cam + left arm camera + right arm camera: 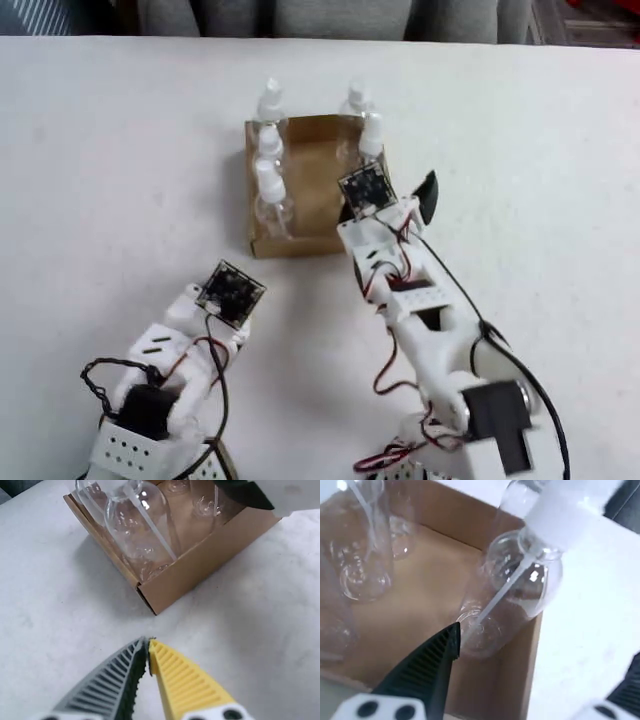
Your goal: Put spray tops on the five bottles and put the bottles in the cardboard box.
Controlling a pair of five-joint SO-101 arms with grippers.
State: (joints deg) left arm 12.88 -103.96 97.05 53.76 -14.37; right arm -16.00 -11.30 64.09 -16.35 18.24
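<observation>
1. Left gripper [148,647]: we note the grey and yellow fingers [185,685] lie together right to the tips, with nothing between them. They point out over the white table [60,605].
2. The cardboard box [200,565] sits ahead of those closed tips, with one corner turned towards them. Box and tips are apart, with a strip of table between them.
3. Right gripper [540,652]: we record the fingers spread wide. One black finger [427,672] reaches inside the box. The other finger [427,195] hangs outside it, over the table. The box's side wall runs between the two.
4. The nearest bottle [520,575] stands upright in the box against that wall, just beyond the inner finger's tip. We cannot tell whether the tip touches the bottle's base.
5. That bottle's spray top [565,515] is on, and its dip tube slants down through the clear body.
6. In the high view we count five white tops at the box. A row of three bottles [270,165] stands along the wall farthest from the open fingers. A pair of bottles [365,120] stands on the side next to them.
7. All five are clear and upright.
</observation>
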